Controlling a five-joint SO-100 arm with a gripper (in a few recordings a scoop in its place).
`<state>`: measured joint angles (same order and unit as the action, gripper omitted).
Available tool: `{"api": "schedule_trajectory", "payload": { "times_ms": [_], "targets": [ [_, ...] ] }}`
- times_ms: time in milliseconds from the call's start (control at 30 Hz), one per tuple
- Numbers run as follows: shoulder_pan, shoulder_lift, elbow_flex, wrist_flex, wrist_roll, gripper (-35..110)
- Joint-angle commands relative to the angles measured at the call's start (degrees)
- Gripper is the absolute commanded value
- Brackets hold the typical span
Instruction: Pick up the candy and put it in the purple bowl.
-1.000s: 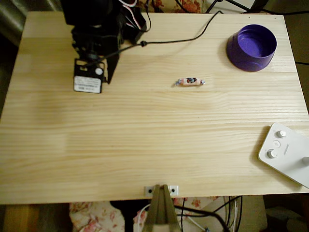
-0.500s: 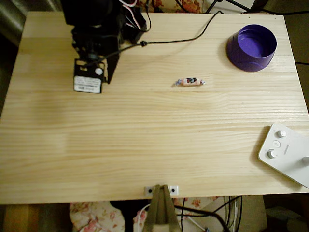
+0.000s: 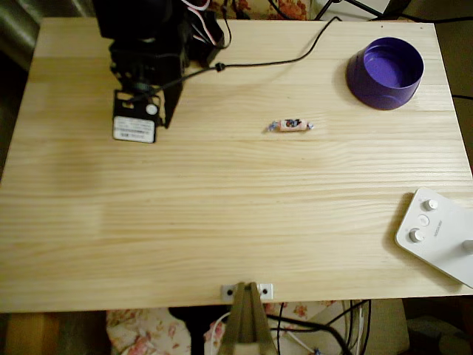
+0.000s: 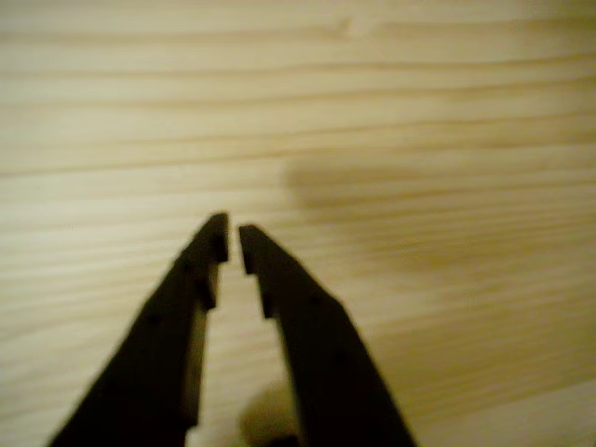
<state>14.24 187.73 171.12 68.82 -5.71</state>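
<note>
While the fingers (image 4: pixel 232 240) sit nearly closed and empty, bare table (image 3: pixel 222 214) separates candy (image 3: pixel 290 125) from purple bowl (image 3: pixel 385 72).

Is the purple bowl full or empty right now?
Empty: the overhead view shows the purple bowl with a bare inside; the candy lies on the table.

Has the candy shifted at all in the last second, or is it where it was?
No. In the overhead view the candy lies at the same spot on the table, equally far left and below the purple bowl.
</note>
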Motion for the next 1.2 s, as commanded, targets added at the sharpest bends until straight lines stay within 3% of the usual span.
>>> {"api": "schedule_trajectory", "payload": {
  "times_ms": [0,767,1167],
  "targets": [
    [-0.62,-0.44,-2.64,-0.7,-0.79,-1],
    [-2.81,-17.4,-22.59,-4.04,0.62,-1],
    [-12.74,-30.94,-44.38,5.19,-4.39,-1]
  ]
}}
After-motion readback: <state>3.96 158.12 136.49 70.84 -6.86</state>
